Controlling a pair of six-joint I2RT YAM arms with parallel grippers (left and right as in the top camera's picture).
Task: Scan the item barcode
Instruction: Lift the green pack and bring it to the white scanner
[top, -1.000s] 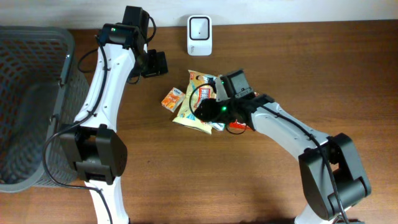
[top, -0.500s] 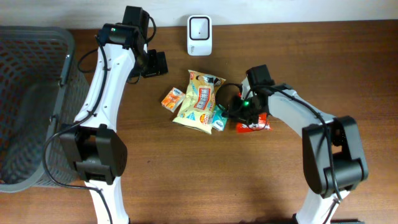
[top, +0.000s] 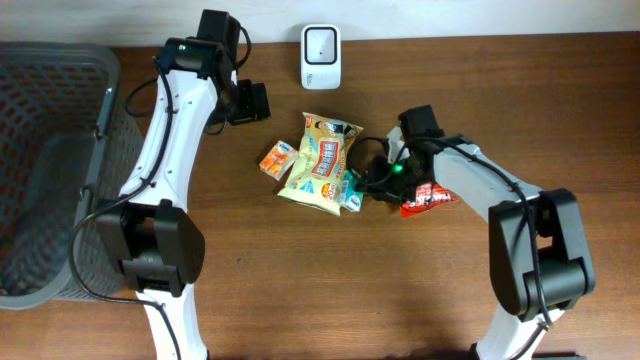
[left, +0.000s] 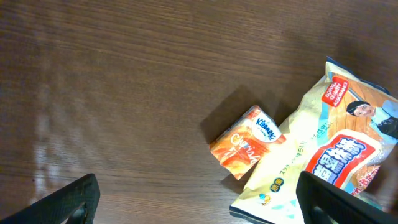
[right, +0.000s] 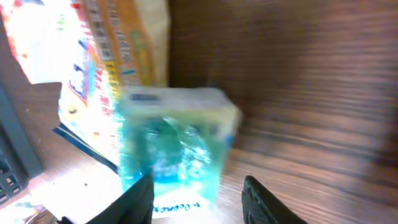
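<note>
The white barcode scanner (top: 320, 57) stands at the table's far edge. Below it lie a yellow snack bag (top: 322, 162), an orange tissue pack (top: 277, 158), a teal tissue pack (top: 351, 192) and a red packet (top: 426, 197). My right gripper (top: 369, 184) is low at the teal pack (right: 171, 140), which shows blurred in the right wrist view, partly between the parted fingers (right: 139, 198); a gap remains at the right finger. My left gripper (top: 246, 102) hangs open above bare wood, left of the orange pack (left: 244, 142) and bag (left: 323, 158).
A dark mesh basket (top: 45, 170) fills the left side of the table. The red packet lies partly under my right arm's wrist. Bare wood stretches across the front and right of the table.
My right gripper swung off the yellow bag to its right side and settled at the teal pack. The red packet slid right and tilted. The left arm has not moved.
</note>
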